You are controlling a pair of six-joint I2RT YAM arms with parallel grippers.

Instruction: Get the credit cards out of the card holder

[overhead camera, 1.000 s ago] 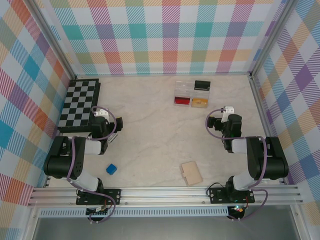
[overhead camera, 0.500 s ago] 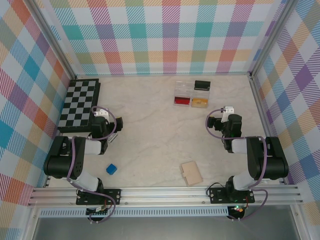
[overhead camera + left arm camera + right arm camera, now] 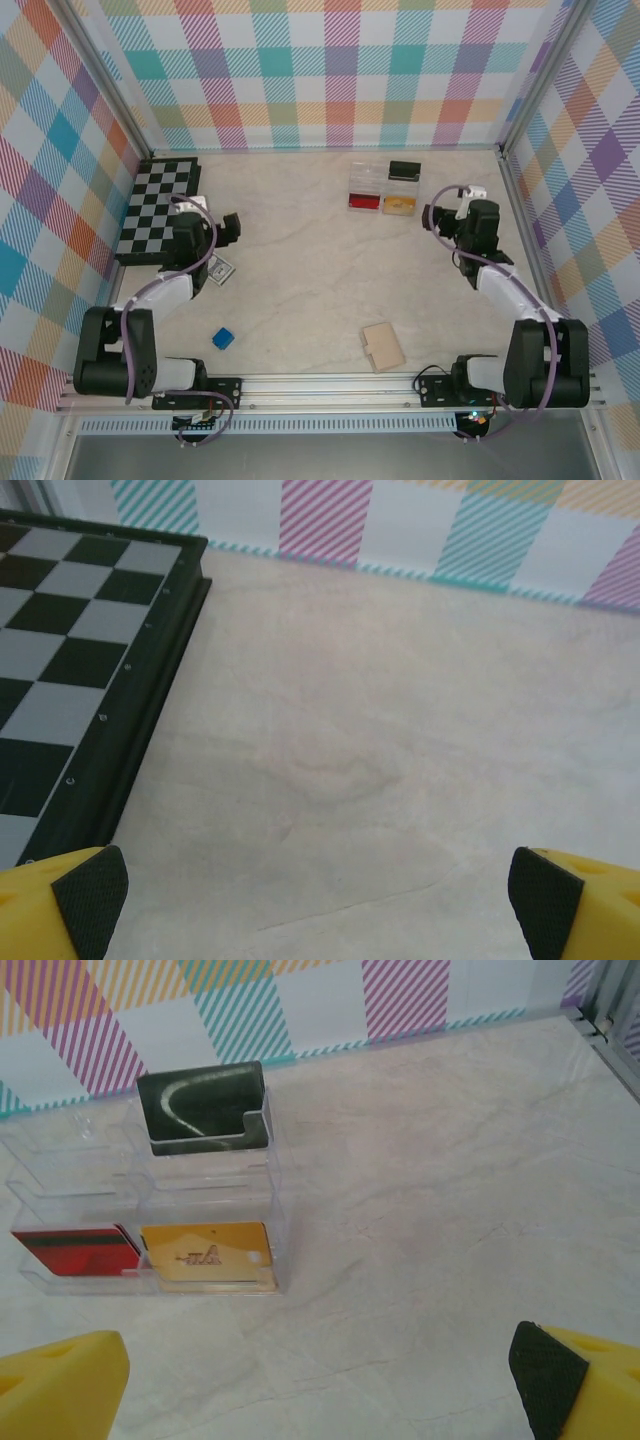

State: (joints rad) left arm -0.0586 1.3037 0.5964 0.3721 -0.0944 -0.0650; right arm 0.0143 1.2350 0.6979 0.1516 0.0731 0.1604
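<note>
Moving: both arms got raised since the earlier frame.
Left gripper (image 3: 318,905): spread wide, held raised beside the chessboard (image 3: 60,650).
Right gripper (image 3: 322,1380): spread wide, pointed at the box (image 3: 150,1210).
Holder (image 3: 383,346): left folded at the table's near edge.

Pastel plaid walls (image 3: 320,70) surround a pale marbled table (image 3: 300,270). The chessboard (image 3: 158,205) is black and grey checks, the cube (image 3: 222,338) blue, the card holder (image 3: 382,346) tan. The boxed cards (image 3: 208,1252) are red, yellow and dark green.

A robotics lab test cell: pastel plaid wall panels (image 3: 330,70) in silver aluminium framing (image 3: 330,385) enclose a pale marble-patterned counter (image 3: 300,270), with a black left robot arm (image 3: 105,355) and a black right robot arm (image 3: 545,360) bolted at its near edge.
</note>
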